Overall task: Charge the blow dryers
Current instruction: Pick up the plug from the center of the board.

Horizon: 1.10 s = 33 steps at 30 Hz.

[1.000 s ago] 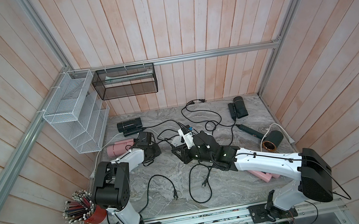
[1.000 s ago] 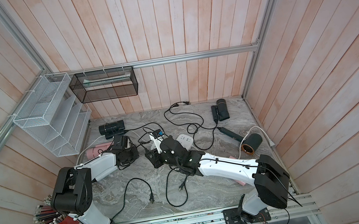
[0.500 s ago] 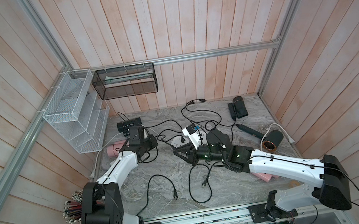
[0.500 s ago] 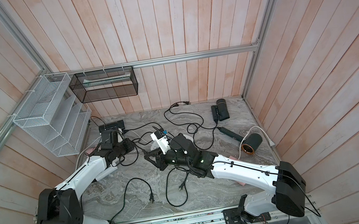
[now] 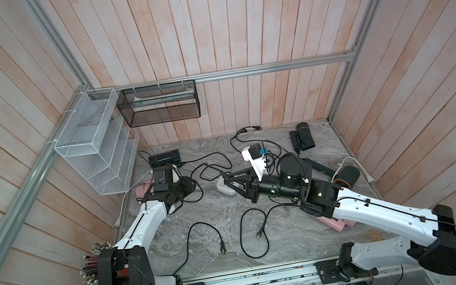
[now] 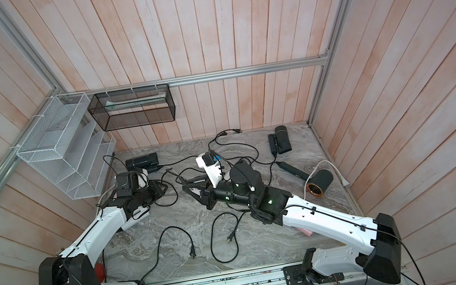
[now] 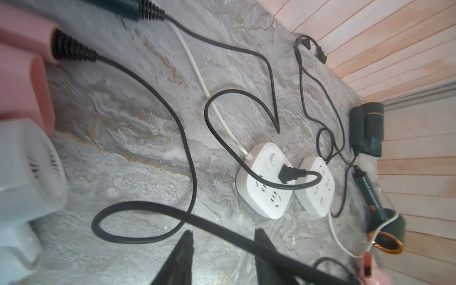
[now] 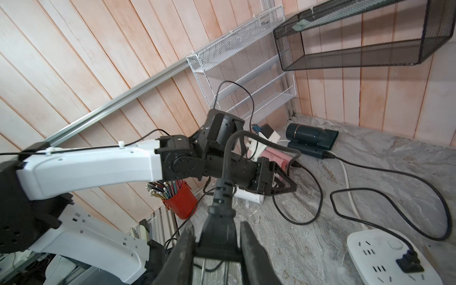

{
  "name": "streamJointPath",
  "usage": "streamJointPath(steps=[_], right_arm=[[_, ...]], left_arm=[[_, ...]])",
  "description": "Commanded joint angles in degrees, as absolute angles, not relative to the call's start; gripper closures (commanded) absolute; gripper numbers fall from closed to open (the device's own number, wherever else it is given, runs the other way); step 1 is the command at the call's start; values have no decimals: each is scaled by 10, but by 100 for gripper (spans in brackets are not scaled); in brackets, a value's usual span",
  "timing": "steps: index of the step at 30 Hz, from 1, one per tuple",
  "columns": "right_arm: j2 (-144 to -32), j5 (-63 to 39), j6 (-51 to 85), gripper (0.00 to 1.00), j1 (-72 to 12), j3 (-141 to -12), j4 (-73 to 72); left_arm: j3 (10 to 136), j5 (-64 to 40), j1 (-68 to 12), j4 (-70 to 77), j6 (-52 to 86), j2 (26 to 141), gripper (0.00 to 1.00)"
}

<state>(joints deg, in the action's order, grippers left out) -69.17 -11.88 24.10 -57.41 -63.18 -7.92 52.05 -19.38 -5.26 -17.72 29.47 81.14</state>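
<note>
— Do we read any brand or label here?
— No. We make out no legible text on the dryers [image 8: 309, 138] or the strips [image 7: 265, 180] in any view.

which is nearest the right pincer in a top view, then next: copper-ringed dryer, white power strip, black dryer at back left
1. white power strip, right beside the right pincer, mid-table
2. black dryer, back left
3. copper-ringed dryer, far right, lying on its side
</note>
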Motion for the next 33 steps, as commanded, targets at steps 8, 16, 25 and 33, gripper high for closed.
streamJointPath(steps=[8,16,25,33], right_arm=[[-663,-126,224,78,-567,-630,-61],[-704,-158,226,78,-566,-599,-85],[-780,-160,225,80,-560,-602,-118],[-827,-170,231,81,-558,-607,-141]], left_arm=[[592,-232,-29,-85,304,906,50],[681,-230,11,-77,304,983,49],[724,-259,40,-70,303,1050,49],[629,-295,31,-95,321,902,49]])
